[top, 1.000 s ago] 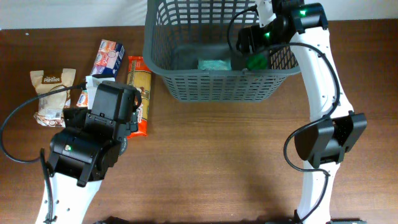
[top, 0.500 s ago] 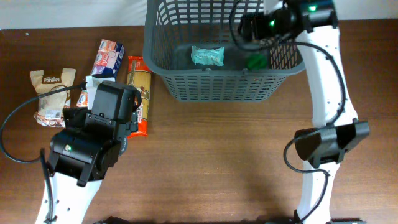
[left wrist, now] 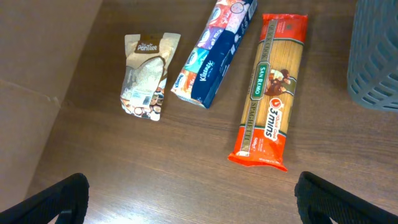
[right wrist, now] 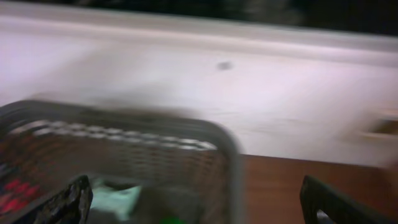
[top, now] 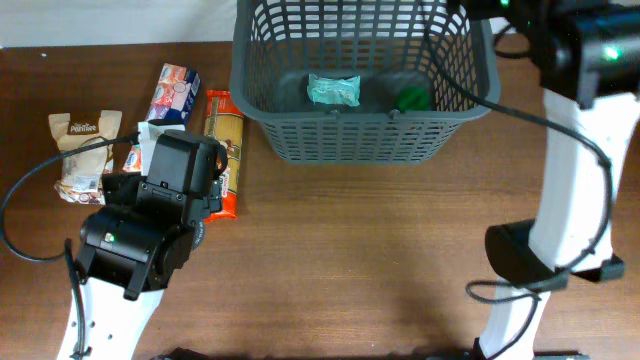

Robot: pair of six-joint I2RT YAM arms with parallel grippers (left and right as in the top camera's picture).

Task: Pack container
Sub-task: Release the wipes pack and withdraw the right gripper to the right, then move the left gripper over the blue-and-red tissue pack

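The dark grey basket (top: 360, 140) stands at the back middle of the table. A teal packet (top: 333, 90) and a green item (top: 412, 97) lie inside it. My right gripper (right wrist: 199, 205) is open and empty, high above the basket's right rim (right wrist: 231, 158); its view is blurred. My left gripper (left wrist: 193, 205) is open and empty, above bare table in front of a red pasta packet (left wrist: 268, 87), a blue tissue pack (left wrist: 214, 53) and a beige pouch (left wrist: 145, 74). In the overhead view my left wrist (top: 160, 215) hides its fingers.
In the overhead view the pasta packet (top: 224, 140), tissue pack (top: 173, 93) and beige pouch (top: 80, 150) lie left of the basket. The tissue pack's orange end (top: 133, 158) is partly under my left arm. The basket's corner (left wrist: 379, 56) shows at the right of the left wrist view.
My right arm has risen out of the basket and swung up toward the back right, leaving the green item and teal packet inside. My left arm has not moved.
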